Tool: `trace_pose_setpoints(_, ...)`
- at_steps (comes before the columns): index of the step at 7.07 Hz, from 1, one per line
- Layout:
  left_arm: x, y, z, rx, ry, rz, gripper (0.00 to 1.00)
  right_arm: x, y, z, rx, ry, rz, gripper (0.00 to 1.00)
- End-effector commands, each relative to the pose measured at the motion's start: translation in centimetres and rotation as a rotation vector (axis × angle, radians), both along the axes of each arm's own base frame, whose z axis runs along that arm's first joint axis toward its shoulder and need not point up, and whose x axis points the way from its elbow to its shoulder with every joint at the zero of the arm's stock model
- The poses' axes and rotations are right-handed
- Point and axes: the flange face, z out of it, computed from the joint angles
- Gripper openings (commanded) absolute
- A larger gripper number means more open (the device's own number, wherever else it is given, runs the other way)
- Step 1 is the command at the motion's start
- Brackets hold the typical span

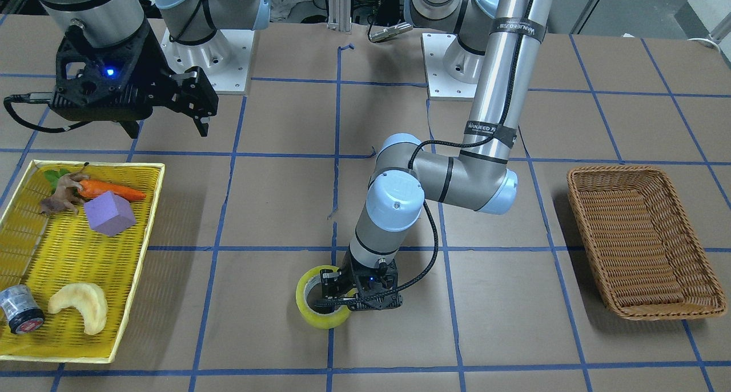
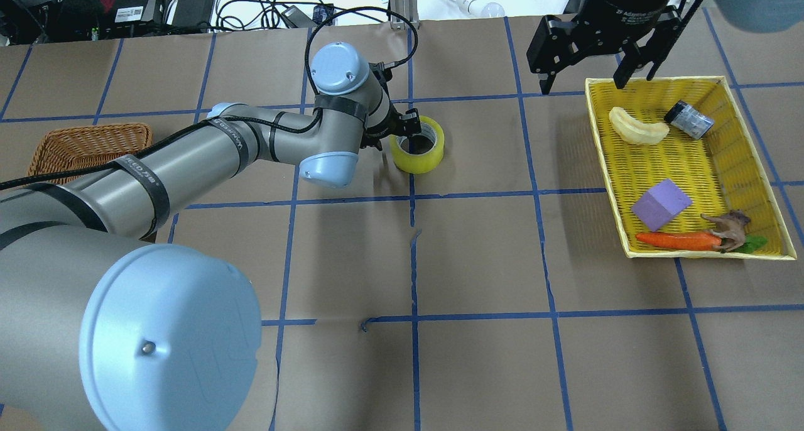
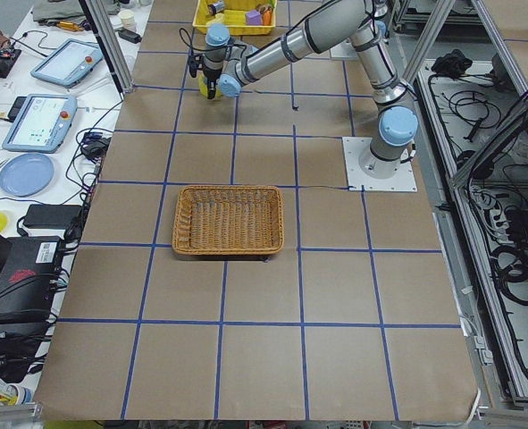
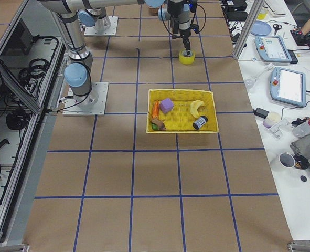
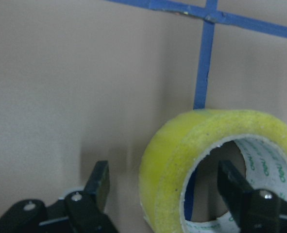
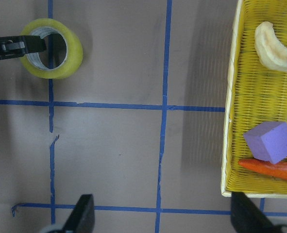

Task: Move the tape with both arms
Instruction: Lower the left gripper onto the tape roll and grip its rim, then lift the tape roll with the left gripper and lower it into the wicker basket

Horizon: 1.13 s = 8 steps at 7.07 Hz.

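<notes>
1. The tape lies flat mid-table on a blue grid line, hole up, so a finger can drop into its core
2. The left gripper straddles the roll's wall, 1 finger inside the core and 1 outside, jaws apart with a gap on each side; not yet clamped, I judge
3. The right gripper hangs spread and empty by the yellow tray, probably keeping clear of the pickup
4. The wicker basket sits well apart, on the left arm's side
5. The table is covered in brown paper; tablets and cables lie alongside it
</notes>
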Motion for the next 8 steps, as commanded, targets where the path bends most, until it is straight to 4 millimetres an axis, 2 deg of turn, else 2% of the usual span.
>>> trace_pose_setpoints(1, -0.1, -0.1, 0.8, -0.007, -0.001, -0.013, 0.00, -0.2, 0.0, 0.0, 0.002, 0.006, -0.001, 1.00)
trace_pose_setpoints(3, -0.2, -0.9, 4.4, 0.013, -0.030, -0.068, 0.00, -0.1, 0.0, 0.0, 0.002, 0.005, 0.000, 1.00)
trace_pose_setpoints(4, 0.9, -1.6, 7.4, 0.030, -0.049, -0.082, 0.00, 0.0, 0.0, 0.0, 0.002, 0.005, 0.002, 1.00)
trace_pose_setpoints(5, 5.6, -2.9, 11.7, 0.057, -0.070, -0.082, 0.00, -0.1, 0.0, 0.0, 0.002, 0.005, 0.000, 1.00)
trace_pose_setpoints(6, 11.2, -3.5, 15.8, 0.084, -0.085, -0.081, 0.00, 0.0, 0.0, 0.0, 0.002, 0.005, 0.002, 1.00)
trace_pose_setpoints(7, 17.7, -3.7, 18.9, 0.102, -0.097, -0.080, 0.00, 0.0, 0.0, 0.0, 0.002, 0.005, 0.002, 1.00)
trace_pose_setpoints(8, 24.7, -3.2, 20.4, 0.124, -0.105, -0.082, 0.00, 0.0, 0.0, 0.0, 0.002, 0.005, 0.002, 1.00)
